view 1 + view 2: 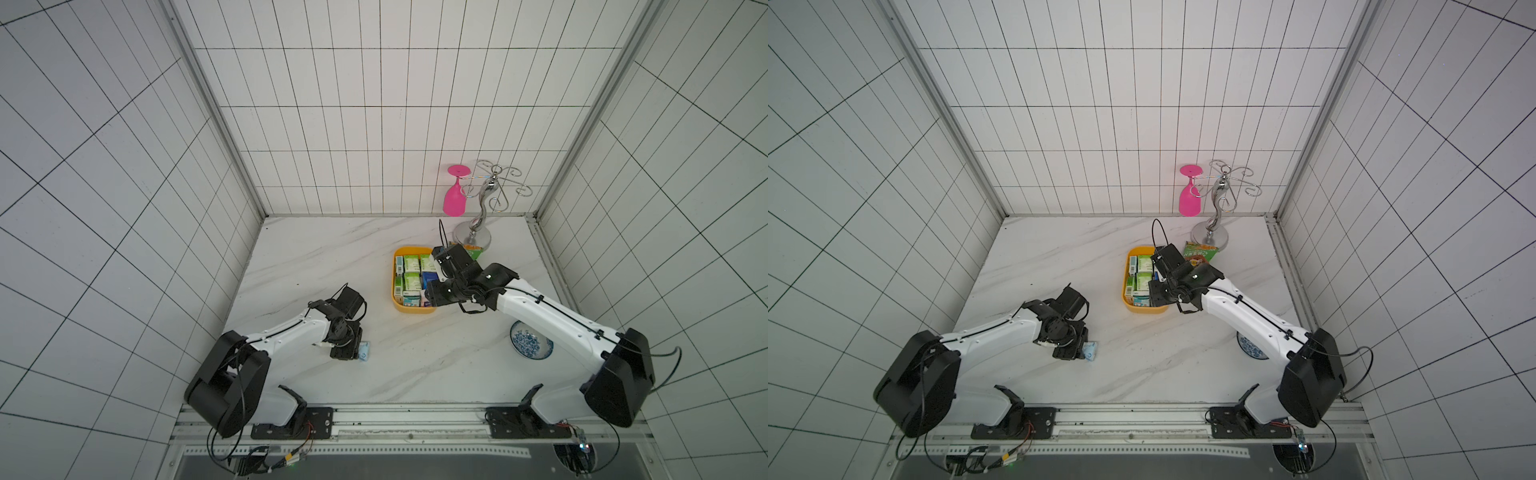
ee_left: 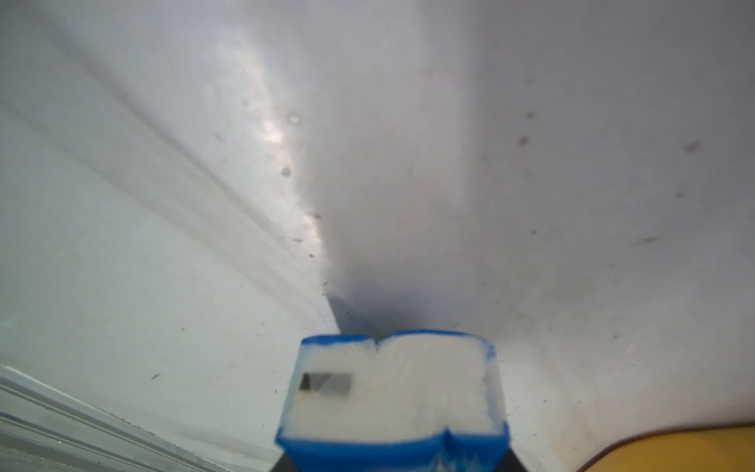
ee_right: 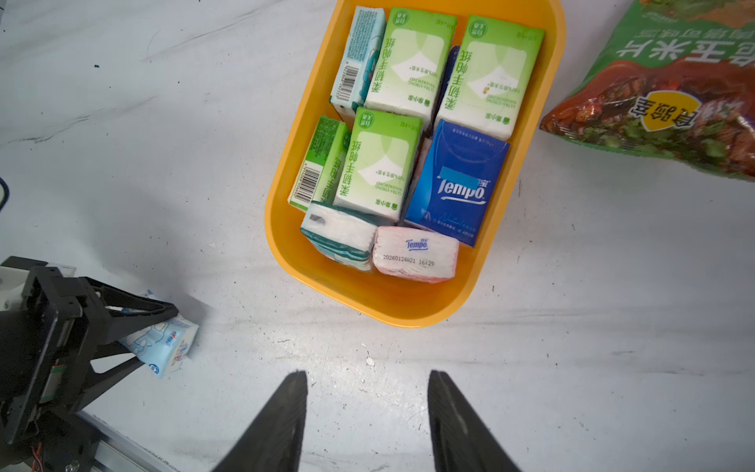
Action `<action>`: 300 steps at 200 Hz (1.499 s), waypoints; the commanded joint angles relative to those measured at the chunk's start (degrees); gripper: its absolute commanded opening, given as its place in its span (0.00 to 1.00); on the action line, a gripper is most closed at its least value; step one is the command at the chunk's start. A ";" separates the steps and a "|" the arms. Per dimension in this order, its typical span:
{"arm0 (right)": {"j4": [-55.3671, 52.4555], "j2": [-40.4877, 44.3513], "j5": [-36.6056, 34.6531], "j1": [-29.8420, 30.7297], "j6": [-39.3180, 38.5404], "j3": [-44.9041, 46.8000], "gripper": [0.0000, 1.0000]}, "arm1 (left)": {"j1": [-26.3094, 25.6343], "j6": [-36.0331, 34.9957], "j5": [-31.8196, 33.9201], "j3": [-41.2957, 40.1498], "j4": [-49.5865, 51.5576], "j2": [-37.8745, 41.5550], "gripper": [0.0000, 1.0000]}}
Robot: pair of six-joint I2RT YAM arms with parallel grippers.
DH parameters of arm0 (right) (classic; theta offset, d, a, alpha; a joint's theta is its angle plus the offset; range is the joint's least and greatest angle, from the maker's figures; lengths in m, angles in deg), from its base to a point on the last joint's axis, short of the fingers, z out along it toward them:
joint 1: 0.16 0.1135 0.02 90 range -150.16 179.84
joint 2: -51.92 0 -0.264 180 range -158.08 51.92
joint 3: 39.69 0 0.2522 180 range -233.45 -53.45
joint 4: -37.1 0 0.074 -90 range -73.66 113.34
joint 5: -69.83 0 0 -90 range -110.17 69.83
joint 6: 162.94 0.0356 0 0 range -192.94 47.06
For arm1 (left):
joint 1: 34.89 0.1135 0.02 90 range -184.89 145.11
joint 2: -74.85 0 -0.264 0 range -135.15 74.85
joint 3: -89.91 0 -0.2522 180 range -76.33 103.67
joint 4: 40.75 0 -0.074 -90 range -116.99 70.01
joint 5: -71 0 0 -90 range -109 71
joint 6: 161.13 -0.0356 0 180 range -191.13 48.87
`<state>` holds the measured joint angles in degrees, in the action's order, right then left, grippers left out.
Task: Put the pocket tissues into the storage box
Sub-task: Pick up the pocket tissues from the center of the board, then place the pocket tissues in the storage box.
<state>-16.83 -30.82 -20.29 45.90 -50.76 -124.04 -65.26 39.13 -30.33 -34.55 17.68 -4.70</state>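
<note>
**Left pincer squeezes a light blue tissue pack**

Left pincer point(image 3: 163, 327) has its two black fingers on either side of a light blue tissue pack point(image 3: 165, 347) that lies on the white counter point(image 3: 572, 347). The fingers press on the pack, so it is gripped. In both top views this pack point(image 1: 365, 351) sits at about 7 o'clock from the storage box point(image 1: 399, 307), well apart from it. The left wrist view shows the end of the pack point(image 2: 392, 388) up close, blue at the edges and white in the middle.

The right pincer point(image 3: 367, 408) is open, with nothing between its two black fingers. It hangs above the bare counter, just by the near end of the yellow box.

The storage box point(image 3: 388, 302) holds many tissue packs: green ones point(image 3: 408, 61), a dark blue one point(image 3: 457, 184), a pink and white one point(image 3: 414, 255) and a teal one point(image 3: 339, 237).

A green snack bag point(image 3: 674, 81) lies beside the box at about 2 o'clock. A blue and white bowl point(image 1: 536, 351) sits at about 4 o'clock from the box. A pink glass point(image 1: 454, 199) hangs on a silver rack point(image 1: 473, 237) at the back.
</note>
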 commanded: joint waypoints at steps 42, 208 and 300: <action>-1.05 2.44 -0.03 -8.26 -1.60 3.46 0.52 | 4.80 -38.71 1.30 23.02 5.09 -13.50 0.33; -4.05 6.35 0.62 -16.35 -3.56 8.44 0.51 | -8.70 -72.73 9.48 77.61 22.49 -45.62 0.31; -4.31 8.00 -3.49 -17.89 -4.89 8.65 0.54 | -9.45 -75.63 8.76 83.79 24.64 -51.72 0.63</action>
<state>-20.06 -23.17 -20.29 28.92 -54.24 -116.82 -74.55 -34.66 -22.42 46.94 41.52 -56.72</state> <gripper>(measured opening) 0.527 0.539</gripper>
